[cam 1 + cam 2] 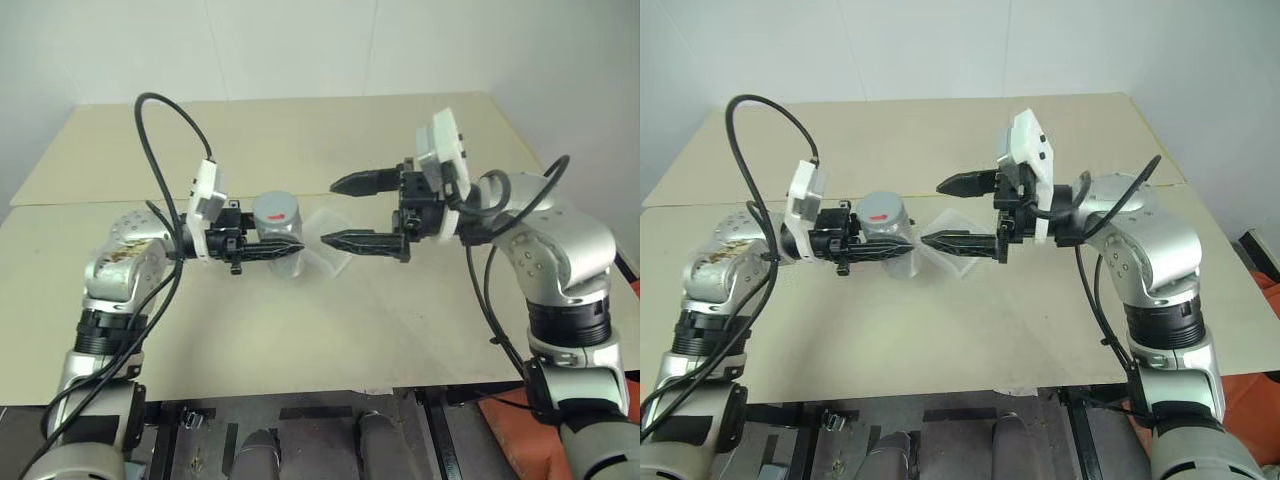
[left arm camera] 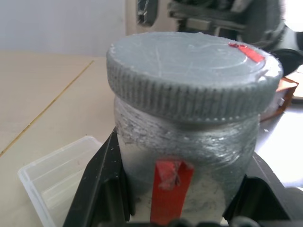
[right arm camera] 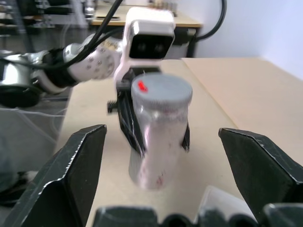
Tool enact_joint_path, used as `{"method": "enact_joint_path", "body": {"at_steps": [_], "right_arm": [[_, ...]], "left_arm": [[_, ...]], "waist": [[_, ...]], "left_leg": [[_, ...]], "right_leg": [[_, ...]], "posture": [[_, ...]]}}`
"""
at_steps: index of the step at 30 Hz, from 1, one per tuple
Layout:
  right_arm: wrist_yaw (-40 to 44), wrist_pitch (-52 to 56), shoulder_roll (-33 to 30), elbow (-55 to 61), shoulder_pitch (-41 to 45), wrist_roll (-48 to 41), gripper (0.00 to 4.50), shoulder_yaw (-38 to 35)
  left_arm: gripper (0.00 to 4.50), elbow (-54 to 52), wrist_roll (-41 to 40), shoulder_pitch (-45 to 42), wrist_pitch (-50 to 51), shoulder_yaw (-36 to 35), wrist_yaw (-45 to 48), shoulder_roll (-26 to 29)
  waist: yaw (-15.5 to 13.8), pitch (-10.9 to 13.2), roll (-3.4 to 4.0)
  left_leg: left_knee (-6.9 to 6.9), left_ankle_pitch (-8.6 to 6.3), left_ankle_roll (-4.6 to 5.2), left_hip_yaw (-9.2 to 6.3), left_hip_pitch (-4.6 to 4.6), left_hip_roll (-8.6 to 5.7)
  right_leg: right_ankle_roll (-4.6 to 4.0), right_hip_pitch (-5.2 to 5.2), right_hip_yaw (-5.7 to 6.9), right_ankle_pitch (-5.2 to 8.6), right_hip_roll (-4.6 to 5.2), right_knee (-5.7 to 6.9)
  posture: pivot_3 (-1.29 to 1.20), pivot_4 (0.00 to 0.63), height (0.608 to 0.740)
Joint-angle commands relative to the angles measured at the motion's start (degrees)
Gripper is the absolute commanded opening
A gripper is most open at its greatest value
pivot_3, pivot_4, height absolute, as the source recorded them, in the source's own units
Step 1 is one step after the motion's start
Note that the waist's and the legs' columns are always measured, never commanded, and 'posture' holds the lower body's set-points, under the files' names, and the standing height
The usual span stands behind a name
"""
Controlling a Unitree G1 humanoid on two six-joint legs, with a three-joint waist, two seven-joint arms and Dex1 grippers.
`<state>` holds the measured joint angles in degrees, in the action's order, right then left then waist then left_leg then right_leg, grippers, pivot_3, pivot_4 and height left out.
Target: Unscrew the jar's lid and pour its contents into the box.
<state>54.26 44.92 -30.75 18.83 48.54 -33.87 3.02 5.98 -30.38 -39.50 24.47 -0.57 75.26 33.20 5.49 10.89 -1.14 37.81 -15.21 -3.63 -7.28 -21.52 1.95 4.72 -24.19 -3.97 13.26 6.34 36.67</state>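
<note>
At the centre of the head view, slightly left, our left gripper [image 1: 285,249] has its jaws clamped on the jar [image 1: 279,250], held above the tabletop [image 1: 300,330]. The grey lid [image 1: 277,212] with its red mark sits on top of the jar. Just right of it our right gripper [image 1: 350,212] points at the jar, its 2 jaws spread wide and holding nothing. The box [image 2: 57,172] lies on the tabletop below the jar.
</note>
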Motion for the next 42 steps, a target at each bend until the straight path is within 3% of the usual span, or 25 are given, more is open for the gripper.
{"method": "enact_joint_path", "body": {"at_steps": [1,9,17,42], "right_arm": [[-7.4,3.8,2.5,5.1,1.8,-1.0,4.43,-0.2],[-15.5,5.0,7.7,4.0,3.9,2.4,4.43,4.9],[-15.3,1.4,10.2,-1.4,4.6,4.4,4.43,5.4],[-10.6,-4.2,2.6,-9.7,2.9,6.0,4.43,0.2]], "left_arm": [[1.92,0.4,0.7,-2.6,-1.8,0.7,-0.7,-1.2],[1.92,2.2,1.4,-4.7,-3.5,2.0,0.7,-2.7],[1.92,0.9,1.0,-4.3,-3.1,2.2,1.2,-2.2],[1.92,-3.2,-1.6,-1.4,-1.5,-1.2,2.2,3.3]], "waist": [[-0.1,0.0,0.0],[0.0,0.0,0.0],[0.0,0.0,0.0],[-0.1,0.0,0.0]], "left_leg": [[0.0,0.0,0.0,0.0,-0.01,0.0],[-0.01,0.0,0.0,-0.01,0.0,0.0],[-0.01,0.0,0.0,-0.02,-0.02,0.0],[-0.01,0.0,0.0,-0.01,-0.03,0.0]], "right_leg": [[0.0,0.0,0.0,0.0,0.0,0.0],[0.0,-0.01,0.01,0.0,0.0,0.0],[0.0,-0.01,0.01,0.0,0.0,-0.01],[0.0,0.0,0.01,0.0,0.0,-0.02]], "posture": [[0.0,0.15,0.74],[0.0,0.15,0.74],[0.0,0.15,0.74],[0.0,0.15,0.74]]}}
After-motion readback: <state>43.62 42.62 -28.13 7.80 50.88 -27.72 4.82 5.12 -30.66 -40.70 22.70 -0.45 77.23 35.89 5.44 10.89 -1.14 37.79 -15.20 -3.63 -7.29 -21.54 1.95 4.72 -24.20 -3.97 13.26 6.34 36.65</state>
